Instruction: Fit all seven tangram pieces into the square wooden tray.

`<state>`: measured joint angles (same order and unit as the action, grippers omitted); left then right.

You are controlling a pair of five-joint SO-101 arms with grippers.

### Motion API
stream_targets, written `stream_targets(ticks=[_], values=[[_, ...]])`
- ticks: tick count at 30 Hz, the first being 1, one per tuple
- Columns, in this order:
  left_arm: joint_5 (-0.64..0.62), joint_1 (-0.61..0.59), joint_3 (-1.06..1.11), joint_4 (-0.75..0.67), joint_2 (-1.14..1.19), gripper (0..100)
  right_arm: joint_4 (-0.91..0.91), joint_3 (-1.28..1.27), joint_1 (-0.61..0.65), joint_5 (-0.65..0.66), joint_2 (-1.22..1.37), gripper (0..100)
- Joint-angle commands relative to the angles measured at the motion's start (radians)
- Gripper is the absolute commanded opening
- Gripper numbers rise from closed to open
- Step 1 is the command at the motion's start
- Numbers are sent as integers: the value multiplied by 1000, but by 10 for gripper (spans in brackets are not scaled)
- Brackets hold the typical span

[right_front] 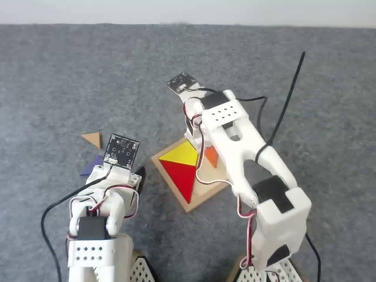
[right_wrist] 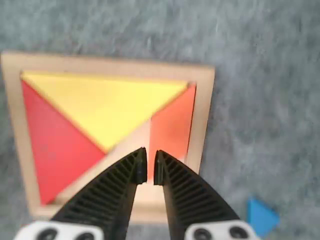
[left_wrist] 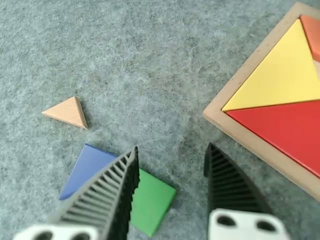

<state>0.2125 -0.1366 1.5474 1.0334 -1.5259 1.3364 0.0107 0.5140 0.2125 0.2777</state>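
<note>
The square wooden tray (right_front: 189, 205) (right_wrist: 206, 120) holds a yellow triangle (right_wrist: 107, 100), a red triangle (right_wrist: 47, 145) and an orange parallelogram (right_wrist: 172, 130). My right gripper (right_wrist: 150, 164) hangs shut and holding nothing over the orange piece's inner edge. On the carpet to the tray's left lie a tan triangle (left_wrist: 67, 112) (right_front: 91, 139), a blue triangle (left_wrist: 85, 167) and a green square (left_wrist: 150, 200). My left gripper (left_wrist: 170, 162) stands open just above the carpet, with one finger (left_wrist: 117, 187) over the blue and green pieces. A small blue triangle (right_wrist: 262, 215) lies outside the tray.
Grey carpet covers the whole table. The right arm (right_front: 235, 141) stretches over the tray's right half and hides that part in the high view. The left arm (right_front: 100, 217) sits at the near left. Open carpet lies beyond the tray.
</note>
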Motion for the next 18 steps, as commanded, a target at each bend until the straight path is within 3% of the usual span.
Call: stream_targets(ticks=[1, 5, 12, 18], values=[[2, 2, -4, -26, -12, 202, 124, 54, -10, 60, -117, 48], [2, 2, -4, -26, -12, 202, 166, -69, 7, 98, -225, 48], [2, 0, -4, -26, -12, 202, -12, -460, 88, 138, -630, 53], [0, -6, -8, -26, -12, 202, -326, -712, -90, 44, -685, 53]])
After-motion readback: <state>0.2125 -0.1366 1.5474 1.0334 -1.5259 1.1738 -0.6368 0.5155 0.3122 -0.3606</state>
